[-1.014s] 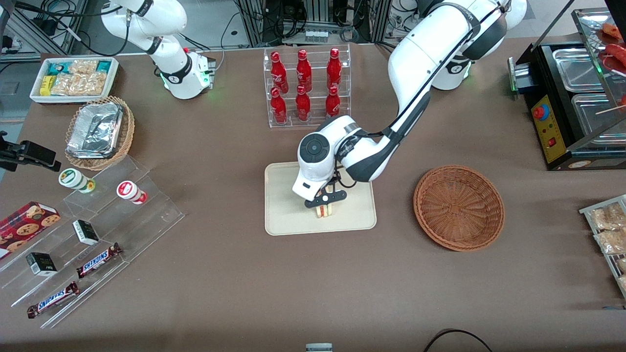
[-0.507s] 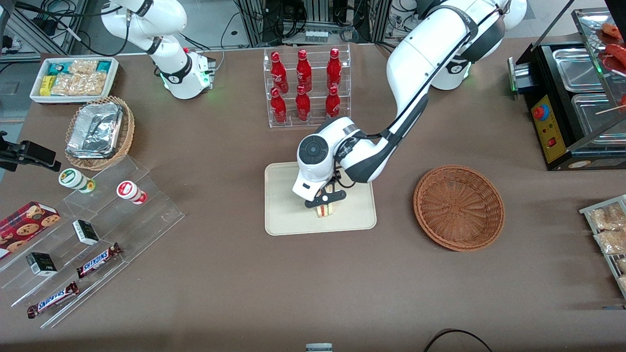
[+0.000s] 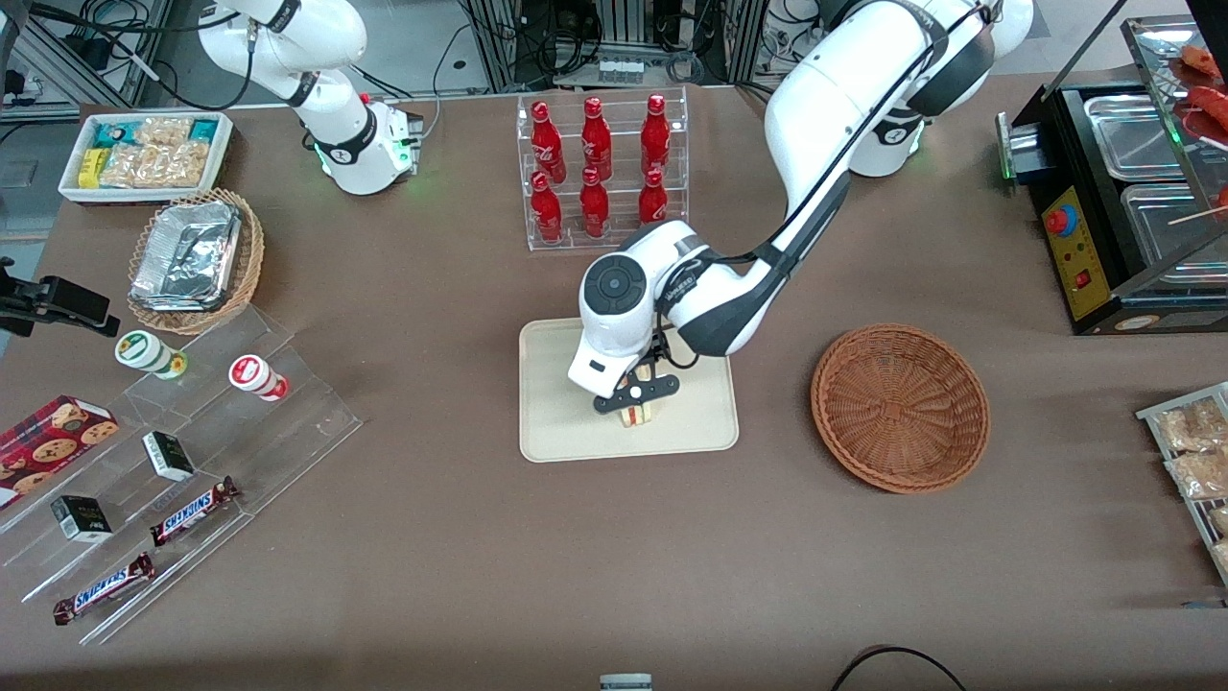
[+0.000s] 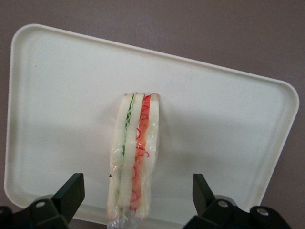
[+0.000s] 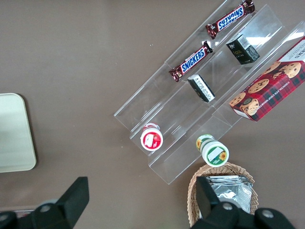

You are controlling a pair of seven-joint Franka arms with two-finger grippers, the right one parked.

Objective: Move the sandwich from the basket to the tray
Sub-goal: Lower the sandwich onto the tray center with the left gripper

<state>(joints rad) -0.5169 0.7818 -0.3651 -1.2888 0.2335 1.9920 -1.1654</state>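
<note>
The sandwich (image 3: 635, 415), a wrapped wedge of pale bread with red and green filling, stands on its edge on the cream tray (image 3: 566, 422), around the tray's middle. My gripper (image 3: 635, 401) hovers just above it, open. In the left wrist view the sandwich (image 4: 133, 157) rests on the tray (image 4: 214, 119) between the two widely spread black fingers (image 4: 71, 191), touching neither. The reddish-brown basket (image 3: 900, 408) lies empty beside the tray, toward the working arm's end of the table.
A clear rack of red bottles (image 3: 600, 173) stands farther from the front camera than the tray. Acrylic steps with snacks (image 3: 182, 432), a tan basket with foil (image 3: 197, 259) and a white bin (image 3: 144, 154) lie toward the parked arm's end. A black appliance (image 3: 1122, 192) stands at the working arm's end.
The wrist has risen slightly above the tray. The sandwich stays in the same spot on the tray.
</note>
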